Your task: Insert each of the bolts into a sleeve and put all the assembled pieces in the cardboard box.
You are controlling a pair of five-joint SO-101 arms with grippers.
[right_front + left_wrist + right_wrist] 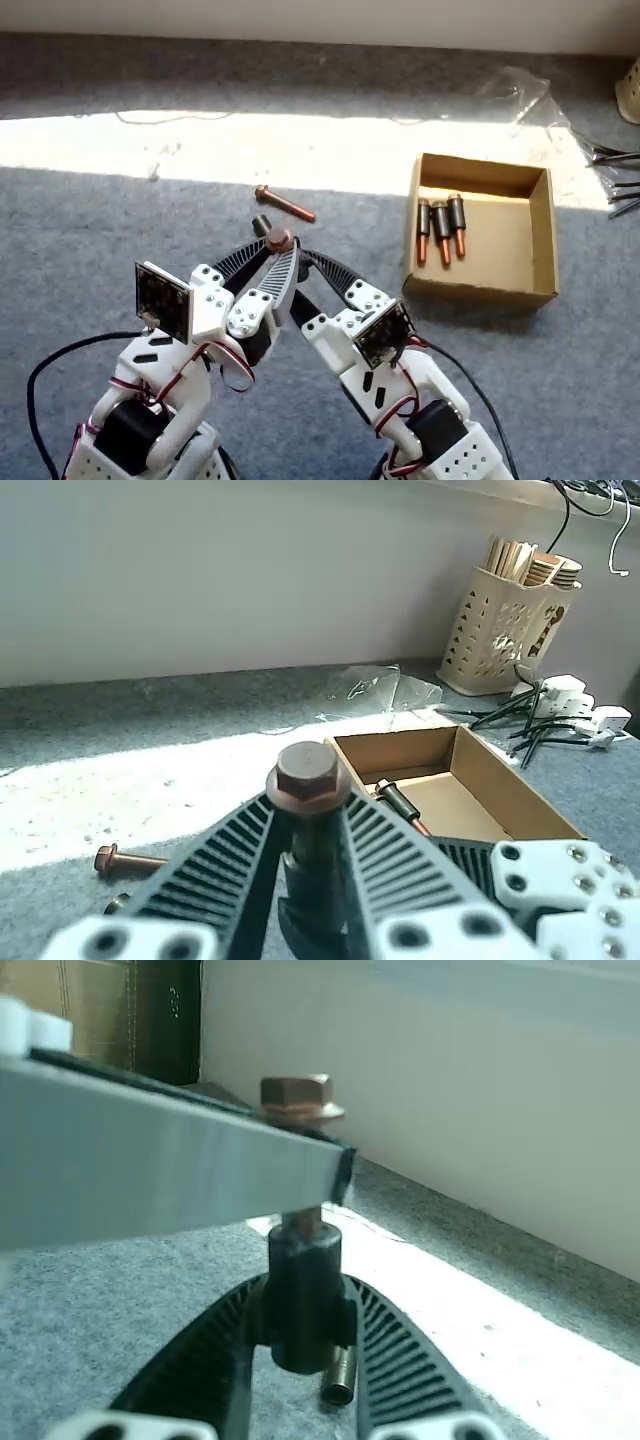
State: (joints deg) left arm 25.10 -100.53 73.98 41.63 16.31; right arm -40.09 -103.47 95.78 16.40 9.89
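Observation:
Both grippers meet at mid-table. My left gripper (307, 815) is shut on a copper bolt (307, 773), held head up; in the high view that gripper (270, 256) comes in from the left. My right gripper (303, 1305) is shut on a black sleeve (303, 1290) right under it, and the bolt's shank (300, 1222) enters the sleeve's top. A loose bolt (285, 203) and a loose sleeve (262, 224) lie on the carpet just beyond. The cardboard box (540, 235) to the right holds three assembled pieces (441, 230).
A basket of sticks (505, 620), white power strips (580, 705) and black cables (615, 180) sit past the box at the right. A crumpled clear plastic bag (515, 90) lies behind the box. A wall bounds the far side.

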